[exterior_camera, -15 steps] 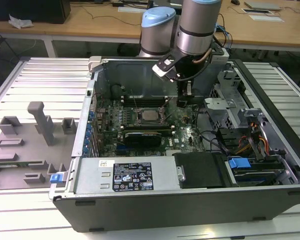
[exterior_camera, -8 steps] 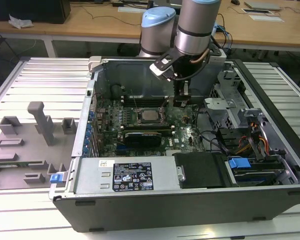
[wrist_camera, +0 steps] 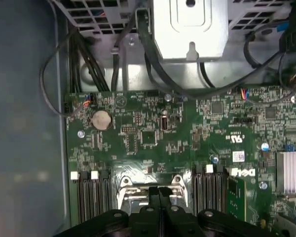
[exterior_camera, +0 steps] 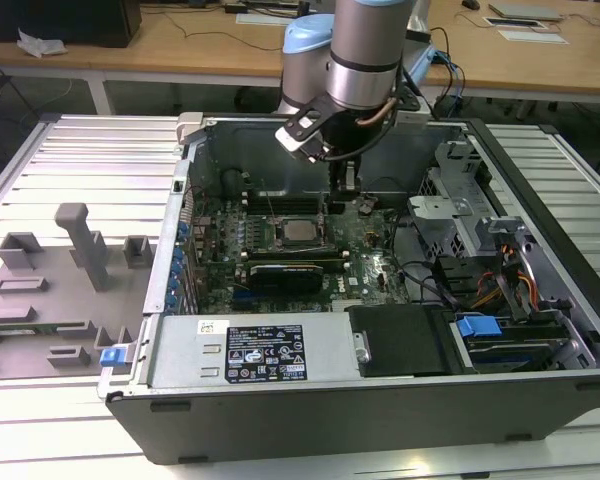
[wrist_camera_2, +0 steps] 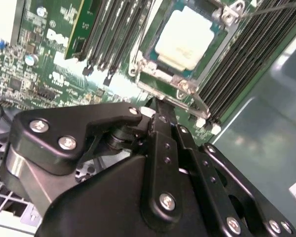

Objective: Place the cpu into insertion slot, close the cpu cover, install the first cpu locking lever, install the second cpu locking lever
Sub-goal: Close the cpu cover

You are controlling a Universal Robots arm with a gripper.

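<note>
The cpu (wrist_camera_2: pixel 184 37) lies pale and square in the insertion slot (exterior_camera: pixel 298 233) on the green motherboard. At the socket's edge the silver cpu cover (wrist_camera_2: pixel 149 58) stands open, not closed over the chip. A thin metal lever rod (wrist_camera_2: pixel 271 7) runs past one corner of the socket, and another silver lever end (wrist_camera_2: pixel 199 101) lies along the socket's edge close to my fingertips. My gripper (exterior_camera: pixel 346 184) hangs inside the case just off the socket's edge, toward the exterior view's right. Its black fingers (wrist_camera: pixel 153 193) are pressed together, shut, with nothing visibly between them.
Memory slots (wrist_camera_2: pixel 108 44) flank the socket on both sides. A long black card (exterior_camera: pixel 292 270) sits in front of the socket. Cables and a metal drive cage (exterior_camera: pixel 450 215) fill the case's right in the exterior view. Grey fixtures (exterior_camera: pixel 80 245) stand on the slatted table to its left.
</note>
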